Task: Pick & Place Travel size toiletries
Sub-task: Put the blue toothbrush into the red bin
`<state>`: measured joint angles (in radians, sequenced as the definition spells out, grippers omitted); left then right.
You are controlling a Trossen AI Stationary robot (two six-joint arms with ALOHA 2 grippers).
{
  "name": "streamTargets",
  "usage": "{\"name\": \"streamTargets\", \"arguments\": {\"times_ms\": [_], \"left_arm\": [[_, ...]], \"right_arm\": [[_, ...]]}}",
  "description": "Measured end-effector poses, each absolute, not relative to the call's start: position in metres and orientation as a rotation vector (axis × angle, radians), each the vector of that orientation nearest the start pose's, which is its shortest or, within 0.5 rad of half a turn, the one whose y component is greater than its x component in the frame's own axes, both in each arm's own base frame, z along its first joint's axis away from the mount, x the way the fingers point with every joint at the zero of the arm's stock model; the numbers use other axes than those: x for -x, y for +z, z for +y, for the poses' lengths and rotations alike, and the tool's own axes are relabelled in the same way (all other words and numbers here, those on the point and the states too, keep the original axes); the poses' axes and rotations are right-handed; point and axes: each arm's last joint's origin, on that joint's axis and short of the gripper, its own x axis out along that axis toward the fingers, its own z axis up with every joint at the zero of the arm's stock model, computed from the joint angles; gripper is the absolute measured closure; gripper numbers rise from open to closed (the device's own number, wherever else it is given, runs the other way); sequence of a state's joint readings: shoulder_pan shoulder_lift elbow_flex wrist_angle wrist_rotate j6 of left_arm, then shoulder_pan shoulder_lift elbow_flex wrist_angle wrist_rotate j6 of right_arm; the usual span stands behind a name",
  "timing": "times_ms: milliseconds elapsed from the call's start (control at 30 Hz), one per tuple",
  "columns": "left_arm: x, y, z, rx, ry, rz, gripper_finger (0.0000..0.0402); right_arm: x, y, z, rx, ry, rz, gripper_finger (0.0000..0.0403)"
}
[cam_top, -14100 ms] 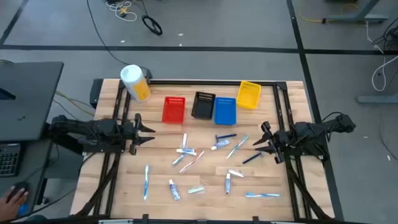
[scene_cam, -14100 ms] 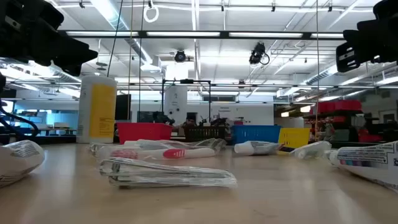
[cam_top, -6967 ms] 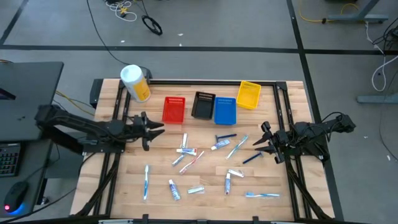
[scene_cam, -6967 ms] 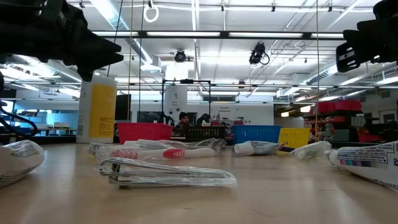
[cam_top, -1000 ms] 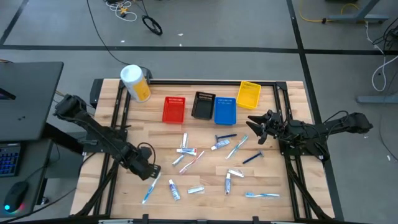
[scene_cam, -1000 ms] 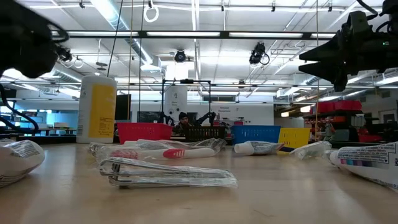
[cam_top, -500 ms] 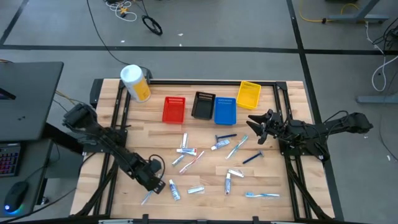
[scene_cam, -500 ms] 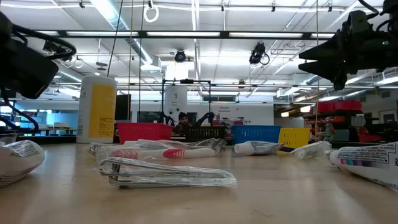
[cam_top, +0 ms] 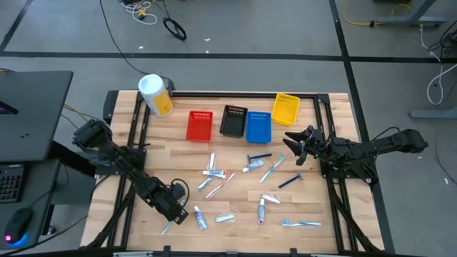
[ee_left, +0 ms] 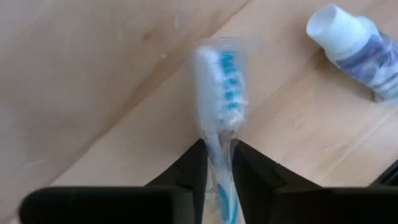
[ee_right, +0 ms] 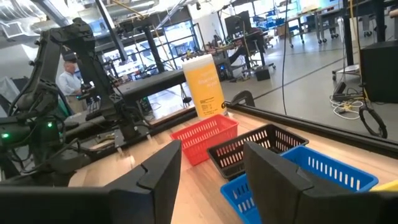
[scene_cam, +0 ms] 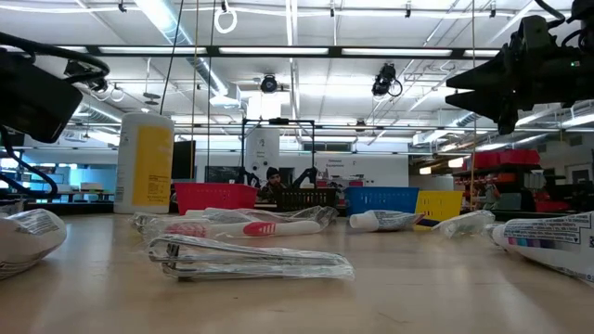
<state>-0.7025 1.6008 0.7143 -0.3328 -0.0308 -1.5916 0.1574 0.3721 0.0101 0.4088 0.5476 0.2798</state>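
Note:
Several wrapped toothbrushes and small tubes lie scattered on the wooden table (cam_top: pixel 235 203). My left gripper (cam_top: pixel 173 207) is low over the table's near left part, shut on a blue-and-white wrapped toothbrush (ee_left: pixel 221 81). Only one end of that toothbrush (cam_top: pixel 166 227) shows in the high view. A white-capped tube (ee_left: pixel 357 46) lies close beside it. My right gripper (cam_top: pixel 289 143) hangs open above the table's right part, near the blue bin (cam_top: pixel 258 127), touching nothing. Its fingers stand wide apart in the right wrist view (ee_right: pixel 211 162). My left gripper (ee_left: pixel 219 155) pinches the toothbrush between its two fingers at the neck (ee_left: pixel 217 146), just below the bristled head, wrapper included. It comes slanting down from above. The head sticks out past the fingertips over the wood. Whether the brush is lifted clear, I cannot tell.
Red (cam_top: pixel 199 125), black (cam_top: pixel 233 121), blue and yellow (cam_top: pixel 285 108) bins stand in a row along the far edge. A big yellow white-lidded canister (cam_top: pixel 154 95) stands at the far left corner. More tubes and toothbrushes (cam_top: pixel 260 168) lie mid-table.
My left gripper has moved toward the near edge and slightly right, lowering over the blue toothbrush. It now covers most of the brush, and only one end still shows. My right arm has also moved.

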Motion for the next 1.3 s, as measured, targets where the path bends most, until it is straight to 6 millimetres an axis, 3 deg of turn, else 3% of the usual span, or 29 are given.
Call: {"name": "streamTargets", "arguments": {"times_ms": [233,533,767,900,1133,1300], "left_arm": [[-0.201,0.13,-0.167,0.933,0.448,1.206,0.038],[-0.198,0.167,-0.139,0.853,0.551,0.883,0.0361],[-0.209,0.199,-0.099,0.677,0.574,0.652,0.0384],[-0.214,0.214,-0.067,0.54,0.644,0.564,0.0372],[-0.227,0.232,-0.008,0.36,0.737,0.485,0.0372],[-0.237,0.239,0.03,0.298,0.692,0.462,0.038]], "right_arm": [[-0.118,0.173,0.003,-0.292,-0.382,-0.099,0.022],[-0.118,0.173,0.003,-0.292,-0.388,-0.1,0.022],[-0.118,0.173,0.003,-0.292,-0.4,-0.1,0.022],[-0.117,0.173,0.003,-0.29,-0.409,-0.096,0.022],[-0.118,0.172,0.003,-0.234,-0.383,-0.08,0.022],[-0.118,0.173,0.005,-0.144,-0.332,-0.061,0.022]]}}
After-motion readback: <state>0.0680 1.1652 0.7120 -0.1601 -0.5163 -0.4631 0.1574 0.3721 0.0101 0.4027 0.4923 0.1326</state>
